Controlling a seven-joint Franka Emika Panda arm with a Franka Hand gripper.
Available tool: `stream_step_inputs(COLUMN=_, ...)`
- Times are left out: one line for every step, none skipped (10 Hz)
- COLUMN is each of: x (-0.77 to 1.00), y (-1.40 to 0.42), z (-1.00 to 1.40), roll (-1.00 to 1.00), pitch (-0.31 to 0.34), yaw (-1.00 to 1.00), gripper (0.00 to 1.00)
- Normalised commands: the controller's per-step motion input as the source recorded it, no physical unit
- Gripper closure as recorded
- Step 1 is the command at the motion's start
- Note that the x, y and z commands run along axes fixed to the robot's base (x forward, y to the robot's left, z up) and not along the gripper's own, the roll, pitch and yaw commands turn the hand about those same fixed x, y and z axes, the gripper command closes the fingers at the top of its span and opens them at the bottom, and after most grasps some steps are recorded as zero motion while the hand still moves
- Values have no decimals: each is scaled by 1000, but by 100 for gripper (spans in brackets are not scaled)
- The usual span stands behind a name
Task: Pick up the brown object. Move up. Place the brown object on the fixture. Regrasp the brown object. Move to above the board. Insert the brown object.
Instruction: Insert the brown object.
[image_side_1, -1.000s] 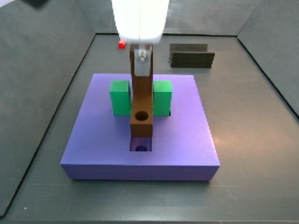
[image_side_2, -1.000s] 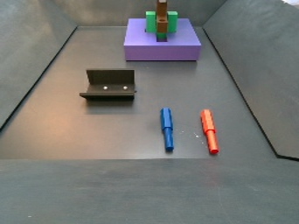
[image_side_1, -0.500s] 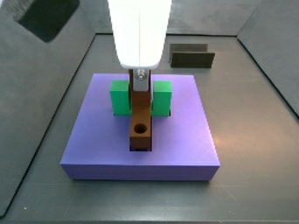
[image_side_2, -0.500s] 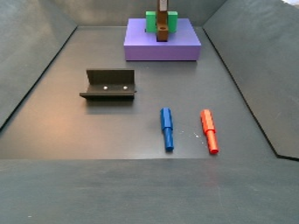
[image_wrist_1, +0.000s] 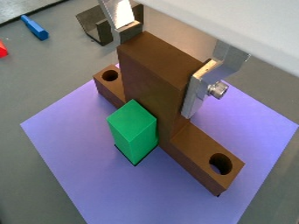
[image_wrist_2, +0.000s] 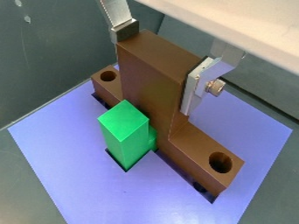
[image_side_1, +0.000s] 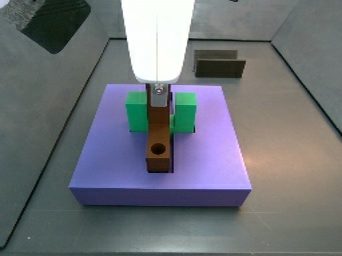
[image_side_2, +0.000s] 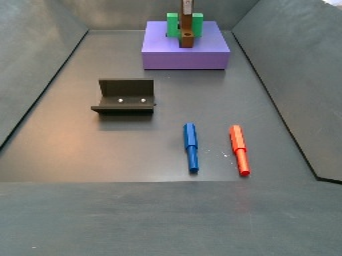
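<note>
Both wrist views show the gripper directly over the board, its silver fingers clamped on the upright wide part of the brown object; the long bar of that piece lies along the board's central groove, one round hole visible at each end; a green block sits against the bar's flank, its lower part sunk in the purple surface; side view: the gripper hangs below a white column at the centre of the board, the brown object running from the green block toward 6 o'clock, hole near the near end; the fixture stands on the floor at 1 o'clock from the board, well apart; in a side view from the opposite end the board lies at 12 o'clock, the fixture at 9 o'clock of centre, and a blue marker and a red marker lie side by side near 5 o'clock, apart from each other
</note>
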Motion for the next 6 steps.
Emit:
stream_step_inputs(x=166, y=0, z=-426, roll=-137, pitch=0, yaw=0, gripper=100)
stream_step_inputs(x=143, y=0, z=-357, roll=-150, pitch=0, yaw=-31, gripper=100)
stream_step_inputs(x=60, y=23, z=-317, roll=-107, pitch=0, yaw=-71, gripper=100)
stream_step_inputs(x=0, y=46, z=-354, roll=-114, pitch=-14, yaw=-169, gripper=100)
stream_step_inputs(x=0, y=37, z=-389, roll=-163, pitch=-34, yaw=-129, gripper=100)
stream_step_inputs(x=0, y=11, z=-386, roll=-133, pitch=-36, yaw=-109, gripper=100)
